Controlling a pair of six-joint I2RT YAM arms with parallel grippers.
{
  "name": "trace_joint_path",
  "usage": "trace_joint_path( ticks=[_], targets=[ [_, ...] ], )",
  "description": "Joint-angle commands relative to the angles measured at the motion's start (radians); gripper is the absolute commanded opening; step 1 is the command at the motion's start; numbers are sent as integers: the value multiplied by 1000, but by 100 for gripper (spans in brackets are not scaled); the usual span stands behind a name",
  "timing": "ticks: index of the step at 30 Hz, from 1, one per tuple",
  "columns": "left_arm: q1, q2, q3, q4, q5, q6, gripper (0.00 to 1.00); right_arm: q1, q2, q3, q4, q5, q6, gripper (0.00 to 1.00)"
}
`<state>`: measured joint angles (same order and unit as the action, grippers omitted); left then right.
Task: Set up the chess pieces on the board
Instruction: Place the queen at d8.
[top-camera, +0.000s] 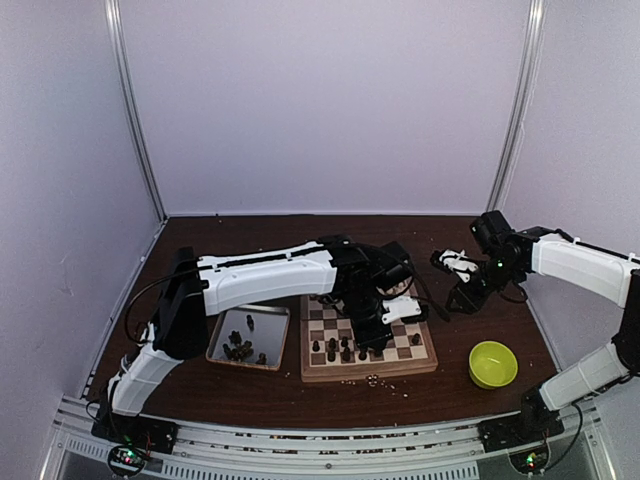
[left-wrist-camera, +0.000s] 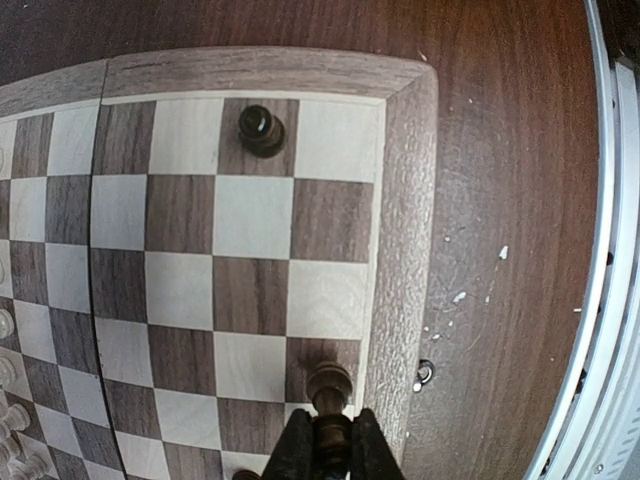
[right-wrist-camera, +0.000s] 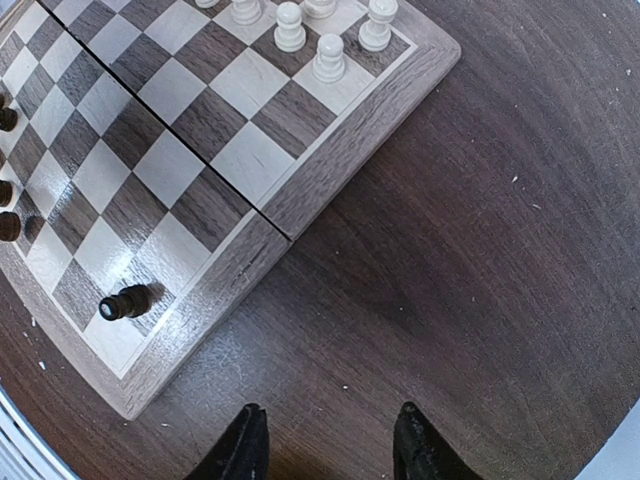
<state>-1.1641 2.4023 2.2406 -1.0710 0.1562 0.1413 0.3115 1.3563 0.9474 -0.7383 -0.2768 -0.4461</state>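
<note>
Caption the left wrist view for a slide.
Left tool shut on a dark chess piece at the board edge; a second dark piece stands near the far corner.

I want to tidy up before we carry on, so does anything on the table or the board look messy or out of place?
Pale flecks are scattered over the dark table right beside the border of the board. They look like crumbs or chips, stray debris rather than part of the set. Nothing else stands out.
</note>
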Motion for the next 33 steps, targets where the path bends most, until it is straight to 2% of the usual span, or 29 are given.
trace_joint_path(
  ticks=[1, 8, 21, 23, 27, 29, 33],
  targets=[
    [-2, 23, 22, 7, -9, 17, 2, -7, 8, 26, -13, -10, -9, 43],
    [-2, 27, 19, 2, -10, 19, 3, -6, 16, 28, -17, -15, -12, 43],
    [-2, 7, 28, 3, -20, -6, 20, -6, 23, 30, -22, -20, -16, 43],
    [-2, -34, 35, 3, -37, -17, 25, -7, 23, 29, -22, -22, -16, 43],
    [-1, -168, 25, 9, -110, -43, 27, -5, 29, 32, -26, -29, -16, 44],
    [-1, -266, -52, 67, -197, -79, 30, -5, 32, 33, -27, -31, -17, 44],
    [43, -464, -308, 155, -375, -210, 36, -6, 35, 33, -30, -42, -21, 44]
  ],
)
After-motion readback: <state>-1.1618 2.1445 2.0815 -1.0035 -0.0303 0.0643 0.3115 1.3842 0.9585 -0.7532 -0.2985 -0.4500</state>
